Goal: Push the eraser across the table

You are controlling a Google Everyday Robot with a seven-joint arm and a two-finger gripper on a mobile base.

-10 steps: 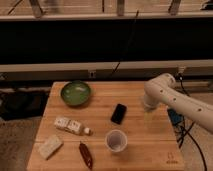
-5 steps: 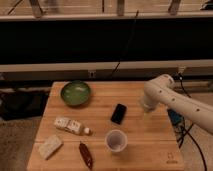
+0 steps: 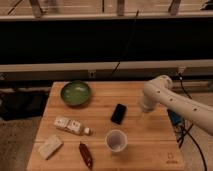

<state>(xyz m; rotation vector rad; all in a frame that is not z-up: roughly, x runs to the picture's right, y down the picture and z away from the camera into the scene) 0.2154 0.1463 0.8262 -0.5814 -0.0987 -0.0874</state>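
Flat black rounded eraser (image 3: 118,113) at centre of wooden plank table (image 3: 146,146); gripper (image 3: 144,113) beside it toward right edge, open or closed unclear. Nothing has shifted since earlier.

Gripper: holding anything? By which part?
Nothing visibly held. The gripper hangs beside the eraser, apart from it; the eraser lies flat on the table.

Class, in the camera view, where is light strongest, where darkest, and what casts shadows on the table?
Camera view: the table is warmly lit, the background behind it nearly black; the cup and eraser cast only faint shadows; the end effector, just right of the eraser, sits dim under the bright white arm.
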